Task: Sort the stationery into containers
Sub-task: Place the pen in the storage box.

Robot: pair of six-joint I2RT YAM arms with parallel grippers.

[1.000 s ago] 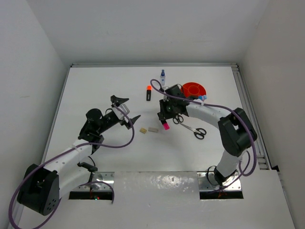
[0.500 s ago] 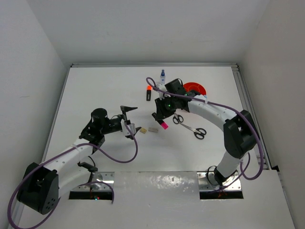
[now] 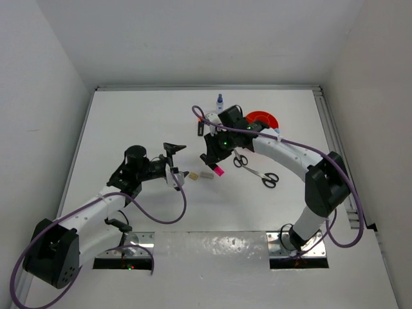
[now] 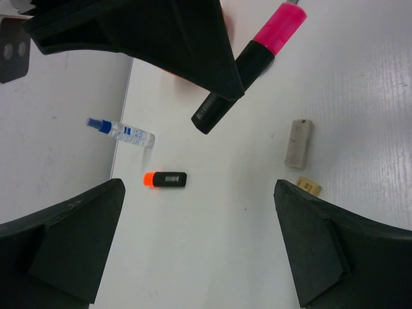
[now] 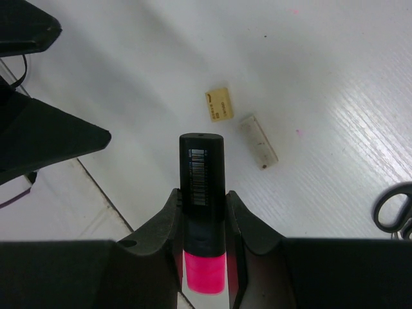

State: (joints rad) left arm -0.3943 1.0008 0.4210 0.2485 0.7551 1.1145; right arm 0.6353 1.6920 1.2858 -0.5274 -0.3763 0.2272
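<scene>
The right gripper (image 5: 202, 196) has its fingers (image 5: 168, 219) closed narrow on a black marker with a pink cap (image 5: 202, 174), clamping the barrel from both sides; the black butt end sticks out past the fingertips and the pink cap sits back toward the wrist. From the top view this marker (image 3: 219, 169) hangs tilted under the right gripper (image 3: 213, 161) near the middle of the white table (image 3: 129, 116), just beside two small erasers lying flat: a beige eraser (image 3: 192, 175) and a grey eraser (image 3: 206, 174), close to each other but not touching. The left gripper (image 3: 176, 166) has its fingers spread wide and holds nothing; it is held well above the table, just left of the erasers, and in its wrist view the beige eraser (image 4: 309, 187) lies at the tip of one finger (image 4: 322, 251), though not touching it. The grey eraser (image 4: 299, 143) lies just beyond it. Farther back, a black marker with an orange cap (image 4: 165, 179) lies on its side and a small blue-capped bottle (image 4: 122, 132) stands near the back edge. Black-handled scissors (image 3: 261, 174) lie flat on the table to the right of the held marker. The round orange tub (image 3: 273, 121) stands at the back right, partly hidden behind the right arm, well apart from the held marker and the erasers
</scene>
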